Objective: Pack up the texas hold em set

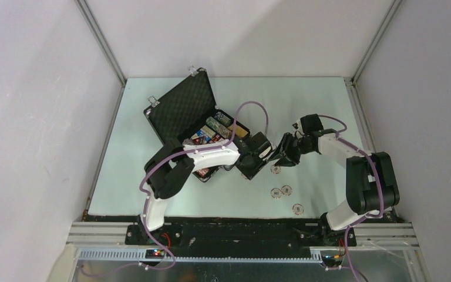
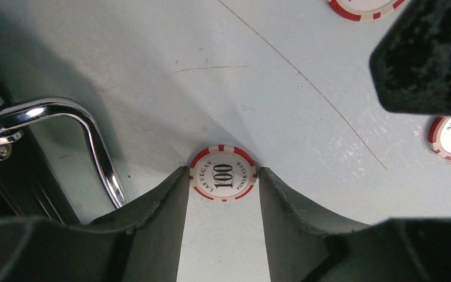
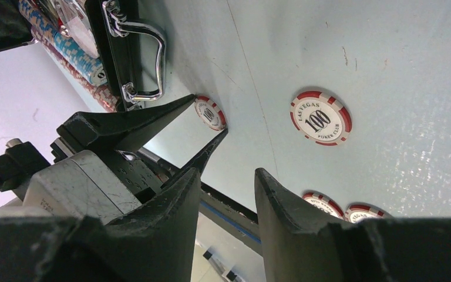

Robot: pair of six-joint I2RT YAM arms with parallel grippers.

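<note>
The table (image 1: 123, 147) has a flat, pale grey-green top. Fine scratches (image 2: 305, 79) and small marks cross its surface. Plain white walls (image 1: 35, 117) enclose it on the left, back and right. Silver metal posts (image 1: 101, 41) stand at the two rear corners. A black strip (image 1: 241, 230) runs along the near edge. A silver slotted rail (image 1: 235, 255) lies just in front of the strip.

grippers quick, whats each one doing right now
Left gripper: fingers part open around a 100 chip lying on the table.
Right gripper: open, holding nothing.
</note>
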